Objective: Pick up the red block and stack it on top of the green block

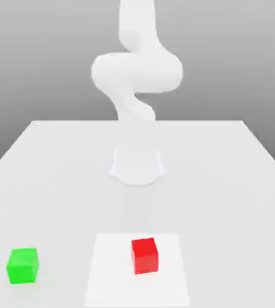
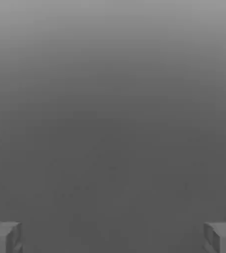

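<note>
The red block (image 1: 144,255) sits on the white table (image 1: 55,174) near its front edge, on a lighter square patch (image 1: 109,271). The green block (image 1: 23,265) rests on the table well off to the exterior view's left of the red one, about level with it. The two cubes are apart and nothing touches them. In the hand view my gripper (image 2: 113,237) is open: its grey fingertips (image 2: 3,237) stand far apart with nothing between them, against a plain grey background.
The white arm (image 1: 136,72) rises from its round base (image 1: 137,165) at the table's middle and bends upward out of the picture. The table's edges run along the back and both sides.
</note>
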Controlling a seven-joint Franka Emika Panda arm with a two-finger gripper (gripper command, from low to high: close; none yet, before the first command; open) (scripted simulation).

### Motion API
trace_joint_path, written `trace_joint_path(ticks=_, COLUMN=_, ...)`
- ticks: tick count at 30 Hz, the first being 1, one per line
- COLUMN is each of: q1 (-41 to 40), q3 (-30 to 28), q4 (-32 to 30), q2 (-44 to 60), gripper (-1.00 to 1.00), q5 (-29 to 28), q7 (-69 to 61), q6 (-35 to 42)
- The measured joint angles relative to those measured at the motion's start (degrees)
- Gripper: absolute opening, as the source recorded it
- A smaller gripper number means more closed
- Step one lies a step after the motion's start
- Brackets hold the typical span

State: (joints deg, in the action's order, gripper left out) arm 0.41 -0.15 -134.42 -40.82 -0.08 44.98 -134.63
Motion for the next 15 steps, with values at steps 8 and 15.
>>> trace_joint_path(ticks=8, q1=1.22, q3=-0.44, q4=-8.89, q2=17.20, gripper=0.00, q5=-0.06, q7=-3.07, q6=-9.70)
trace_joint_path(ticks=15, q1=2.12, q3=-0.69, q4=-16.44, q2=31.74, gripper=0.00, q5=0.05, q7=-5.79, q6=-17.92)
